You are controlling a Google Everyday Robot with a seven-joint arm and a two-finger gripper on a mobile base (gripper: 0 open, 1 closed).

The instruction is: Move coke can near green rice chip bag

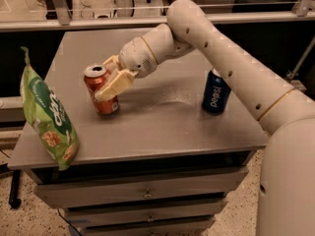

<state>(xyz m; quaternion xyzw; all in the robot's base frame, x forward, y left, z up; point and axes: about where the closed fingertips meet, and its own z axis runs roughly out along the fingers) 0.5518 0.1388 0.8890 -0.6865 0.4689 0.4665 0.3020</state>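
The coke can (100,90), red-orange with a silver top, stands slightly tilted on the grey table (162,127), left of centre. My gripper (109,80) is opening to release the coke can from its right side, the cream fingers (114,85) wrapped around its upper half. The green rice chip bag (48,117) lies along the table's left edge, a short gap left of the can.
A blue Pepsi can (215,92) stands upright on the right part of the table, under my arm (221,58). The table sits on a drawer cabinet (142,195). A rail and glass partition run behind the far edge.
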